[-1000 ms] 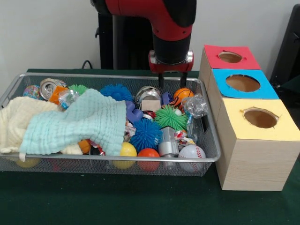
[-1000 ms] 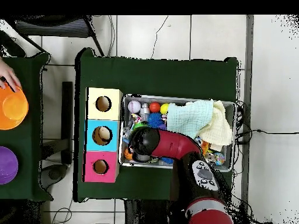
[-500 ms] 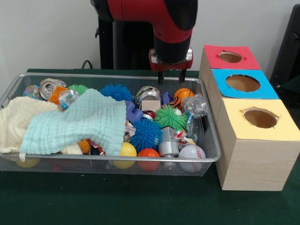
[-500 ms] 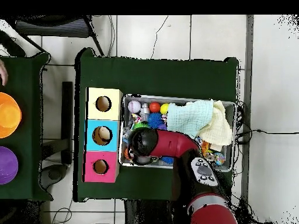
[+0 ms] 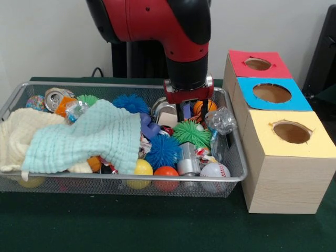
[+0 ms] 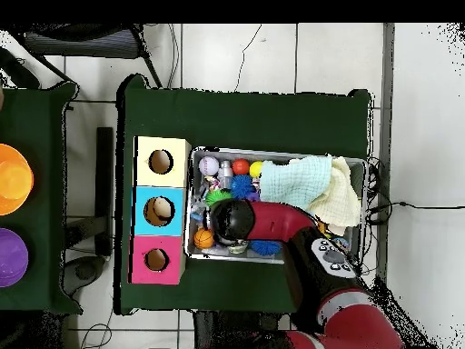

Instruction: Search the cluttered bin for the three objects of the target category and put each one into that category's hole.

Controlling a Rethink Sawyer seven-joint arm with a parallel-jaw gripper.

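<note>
The claw (image 5: 186, 106) hangs low over the bin (image 5: 231, 176), beside the green spiky ball (image 5: 191, 132); its fingers are wide apart. No soft toy shows: likely buried under the mint cloth (image 5: 86, 137). Expect them light, squashy, best pinched across the body. Orientation unknowable. The red-topped hole (image 5: 258, 63) waits beyond the bin's right end.

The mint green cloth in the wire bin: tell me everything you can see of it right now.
The mint green waffle-textured cloth looks soft and crumpled. It lies draped over the clutter in the left half of the silver wire mesh bin as the front view shows it, overlapping a pale yellow cloth beside it. Its lower edge hangs down to a smooth yellow ball. Whatever is beneath stays hidden. The end effector is well clear of it.
</note>
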